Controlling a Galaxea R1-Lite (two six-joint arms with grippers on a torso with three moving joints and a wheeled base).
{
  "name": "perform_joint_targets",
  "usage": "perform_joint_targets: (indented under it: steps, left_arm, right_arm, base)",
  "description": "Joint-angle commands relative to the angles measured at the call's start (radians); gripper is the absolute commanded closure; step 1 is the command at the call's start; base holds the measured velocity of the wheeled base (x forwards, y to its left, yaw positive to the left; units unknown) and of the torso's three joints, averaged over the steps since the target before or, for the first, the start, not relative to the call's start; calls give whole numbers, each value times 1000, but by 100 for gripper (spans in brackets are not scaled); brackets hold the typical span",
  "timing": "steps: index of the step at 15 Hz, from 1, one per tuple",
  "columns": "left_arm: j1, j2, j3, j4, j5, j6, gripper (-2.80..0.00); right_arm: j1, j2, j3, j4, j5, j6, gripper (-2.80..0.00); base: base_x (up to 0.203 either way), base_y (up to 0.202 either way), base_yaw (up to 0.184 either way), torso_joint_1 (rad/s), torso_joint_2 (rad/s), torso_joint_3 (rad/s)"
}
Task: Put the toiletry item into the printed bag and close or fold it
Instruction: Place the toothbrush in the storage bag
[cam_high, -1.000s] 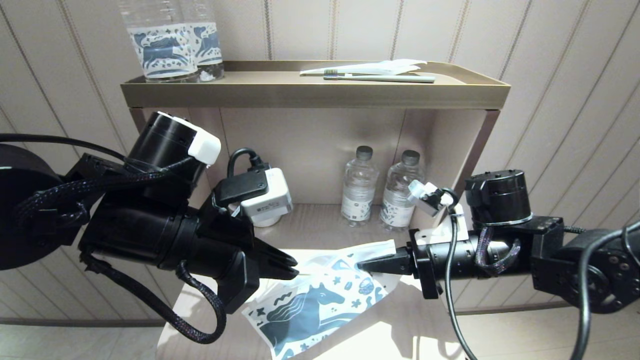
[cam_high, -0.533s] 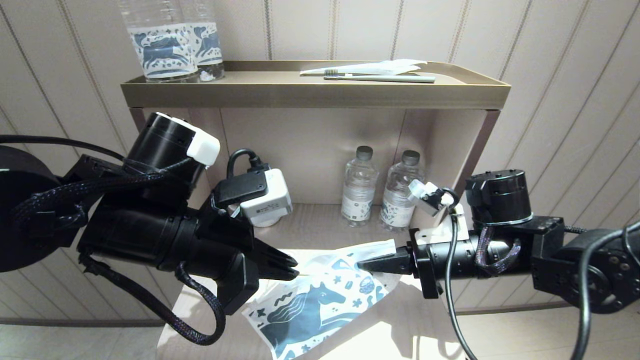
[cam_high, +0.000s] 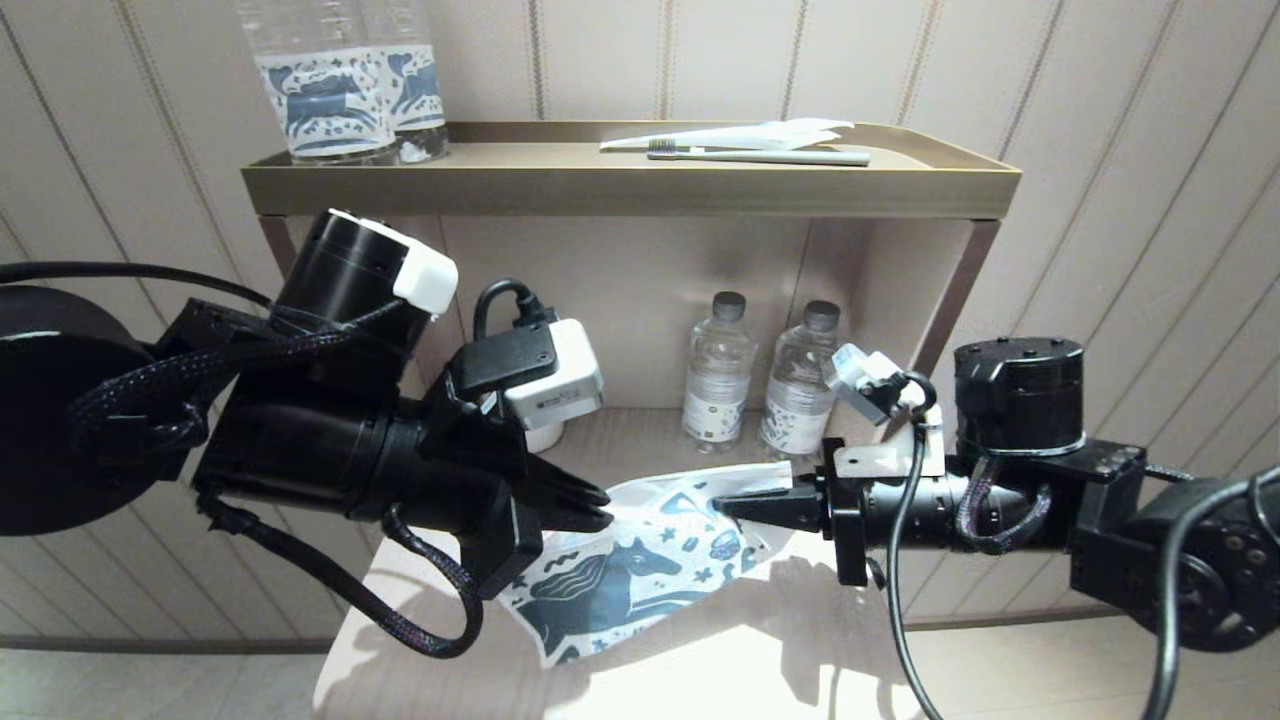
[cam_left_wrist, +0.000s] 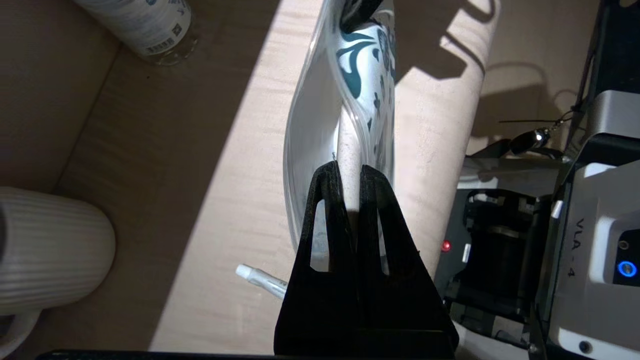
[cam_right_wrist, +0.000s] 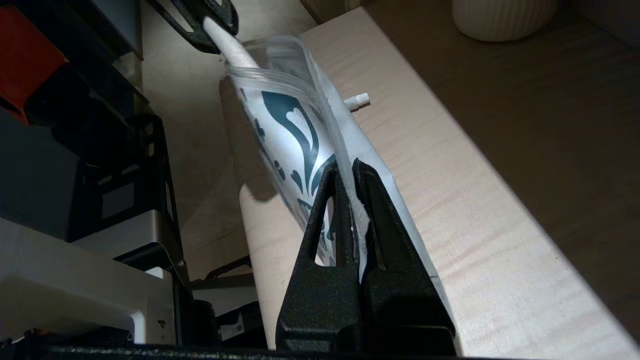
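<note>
The printed bag (cam_high: 640, 580), white with a dark teal horse, hangs slanted over the front of the light wooden table (cam_high: 760, 650). It is held by my right gripper alone. My left gripper (cam_high: 605, 515) is shut on a white stick-like item reaching into the bag's mouth at one end (cam_left_wrist: 345, 167). My right gripper (cam_high: 722, 505) is shut on the bag's white top strip at the other end (cam_right_wrist: 347, 167). The bag (cam_left_wrist: 360, 75) hangs between them. A small white-capped tube (cam_left_wrist: 260, 277), a toiletry item, lies on the table beside the bag (cam_right_wrist: 285, 115), outside it.
Two small water bottles (cam_high: 715, 375) and a ribbed white cup (cam_left_wrist: 50, 250) stand in the open niche behind the bag. On the top shelf (cam_high: 630, 190) are two horse-label bottles (cam_high: 330, 90) and a toothbrush (cam_high: 760, 156) on white wrapping.
Both grippers have risen a little and moved towards the niche, the right one carrying the bag. The bag now hangs higher and more bunched between them. Both grips are unchanged.
</note>
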Motion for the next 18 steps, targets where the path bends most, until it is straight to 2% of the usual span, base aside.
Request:
perform_joint_targets:
  steps: [1, 10, 11, 18]
  left_arm:
    - [0, -3, 15, 3, 30, 9, 0]
    - [6, -12, 10, -7, 41, 21, 0]
    - [6, -10, 10, -14, 40, 21, -280]
    - [6, 4, 0, -20, 38, 12, -280]
  right_arm:
    - [3, 1, 26, -46, 4, -1, 0]
    - [3, 7, 40, -63, 4, -15, 0]
    - [3, 7, 40, -63, 3, -15, 0]
    - [1, 9, 42, -61, 4, -17, 0]
  base:
    - [0, 0, 0, 0, 0, 0]
    - [0, 0, 0, 0, 0, 0]
    - [0, 0, 0, 0, 0, 0]
    - [0, 0, 0, 0, 0, 0]
